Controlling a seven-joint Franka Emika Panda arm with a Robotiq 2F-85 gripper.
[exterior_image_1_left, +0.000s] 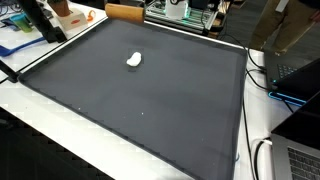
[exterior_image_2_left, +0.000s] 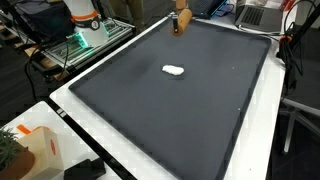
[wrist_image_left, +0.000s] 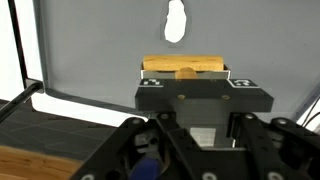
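Observation:
A light wooden roller (wrist_image_left: 165, 65) lies crosswise at my gripper's (wrist_image_left: 187, 72) tips, and the jaws are shut on it. The gripper's black body fills the lower wrist view and hides the fingers. In both exterior views the wooden roller is above the far edge of the dark mat (exterior_image_1_left: 150, 100) (exterior_image_2_left: 180, 110), held up in the gripper (exterior_image_2_left: 181, 14). A small white lump (exterior_image_1_left: 134, 59) (exterior_image_2_left: 174, 70) (wrist_image_left: 177, 22) lies near the mat's middle, well apart from the roller.
The mat covers a white table (exterior_image_2_left: 75, 115). A laptop (exterior_image_1_left: 300, 155) and cables (exterior_image_1_left: 262, 80) lie along one side. A blue spatula-like utensil sits at one corner, and an orange-and-white box (exterior_image_2_left: 40, 150) beside a black item (exterior_image_2_left: 85, 171) at another. The robot's base (exterior_image_2_left: 85, 20) stands behind the mat.

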